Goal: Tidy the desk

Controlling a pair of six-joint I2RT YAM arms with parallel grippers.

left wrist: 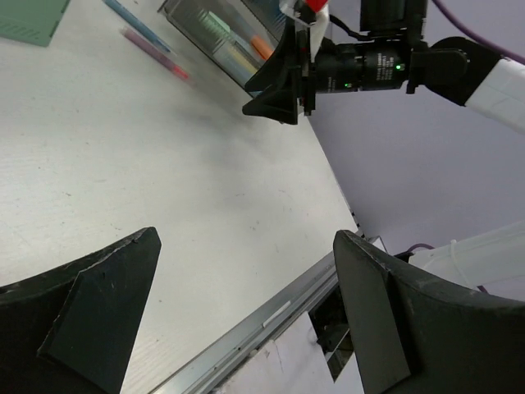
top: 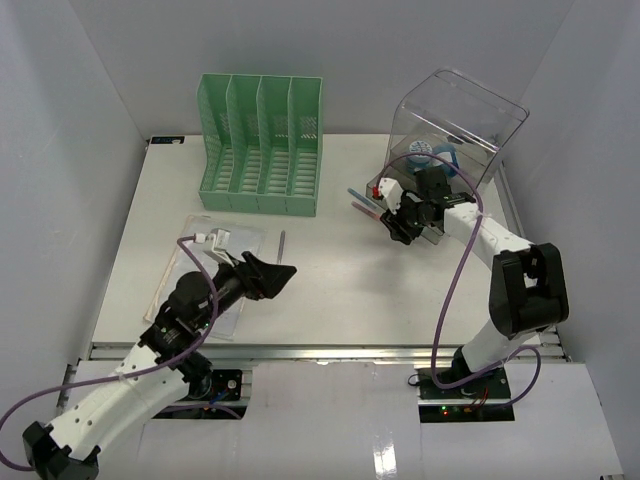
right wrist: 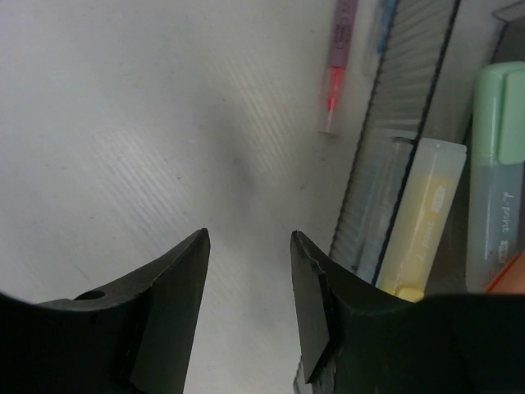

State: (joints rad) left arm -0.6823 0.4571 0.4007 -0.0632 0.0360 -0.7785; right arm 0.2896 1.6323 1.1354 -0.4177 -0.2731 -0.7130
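Observation:
The white desk (top: 340, 290) fills the top view. My right gripper (top: 396, 226) hovers low over it beside a clear pen tray (right wrist: 385, 164) that holds a yellow highlighter (right wrist: 420, 215) and a green highlighter (right wrist: 497, 190). Its jaws stand partly open with only bare desk between them (right wrist: 246, 236). A red pen (right wrist: 336, 66) and a blue pen (right wrist: 382, 25) lie just ahead of it. My left gripper (top: 284, 272) is wide open above the near left of the desk, holding nothing (left wrist: 246, 238).
A green file organizer (top: 262, 145) stands at the back. A clear plastic box (top: 455, 125) with a blue item inside sits at the back right. A clear sleeve (top: 215, 262) and a thin pen (top: 283, 243) lie at the left. The silver rail (top: 330, 350) runs along the near edge.

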